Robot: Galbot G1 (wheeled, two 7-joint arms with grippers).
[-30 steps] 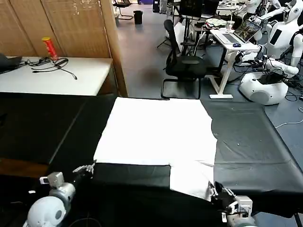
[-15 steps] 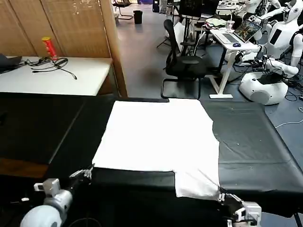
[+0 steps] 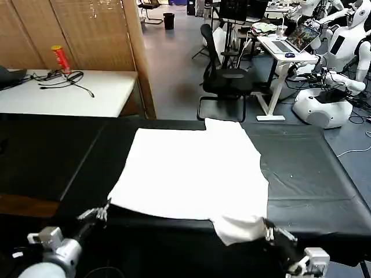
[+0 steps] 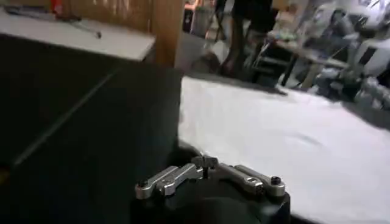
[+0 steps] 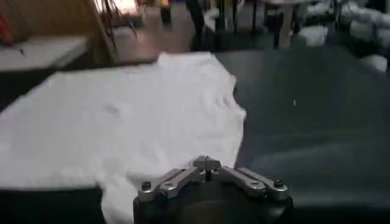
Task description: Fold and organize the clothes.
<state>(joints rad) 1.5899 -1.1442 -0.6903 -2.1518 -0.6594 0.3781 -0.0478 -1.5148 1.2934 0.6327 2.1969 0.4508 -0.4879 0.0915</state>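
Lying flat on the black table cover [image 3: 307,174], one plain white short-sleeved cotton T-shirt [image 3: 191,171] spreads across the middle of the surface, its near right sleeve hanging toward the front edge. In the head view, the left gripper [image 3: 99,212] sits just beside the shirt's near left corner, and the right gripper [image 3: 268,230] sits against the drooping sleeve; whether either actually pinches cloth cannot be told. The left wrist view shows that gripper's two metal fingers [image 4: 173,178] drawn together at the tips over dark cover, with the shirt edge just beyond. The right wrist view likewise shows its fingers [image 5: 177,178] meeting at the tips, with white fabric directly beneath and ahead. Beyond the table, the head view reveals one red can [image 3: 59,58] on a white side table [image 3: 87,95] and one black office chair [image 3: 223,78].
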